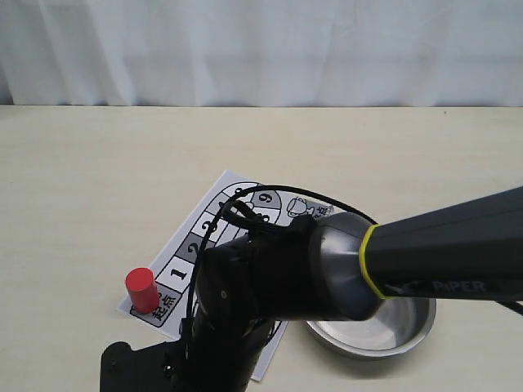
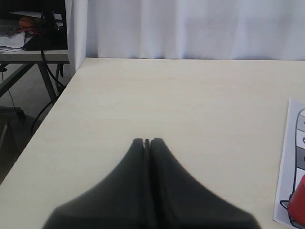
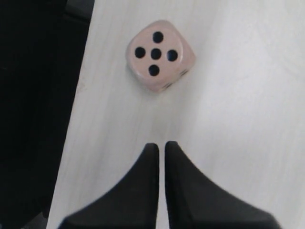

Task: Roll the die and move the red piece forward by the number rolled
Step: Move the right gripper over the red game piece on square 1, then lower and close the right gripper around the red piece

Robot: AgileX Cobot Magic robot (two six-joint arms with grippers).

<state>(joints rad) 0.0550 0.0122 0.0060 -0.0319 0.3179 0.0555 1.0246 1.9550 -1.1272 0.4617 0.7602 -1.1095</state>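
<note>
The die [image 3: 159, 55] lies on the pale table just beyond my right gripper [image 3: 161, 144], five pips facing up. That gripper's jaws stand almost together, a thin slit between them and nothing in it. The red piece [image 1: 140, 288] stands upright on the start square at the near left corner of the numbered board [image 1: 225, 186]; its edge also shows as the red piece [image 2: 299, 202] in the left wrist view. My left gripper [image 2: 147, 141] is shut and empty over bare table, left of the board [image 2: 291, 162]. In the exterior view the die and the right gripper's jaws are out of frame, past the bottom edge.
A shallow metal bowl [image 1: 384, 333] sits right of the board, partly under the right arm. The table's edge runs close beside the die, with dark space past it [image 3: 33, 119]. A desk with clutter [image 2: 28, 33] stands off the table's far left.
</note>
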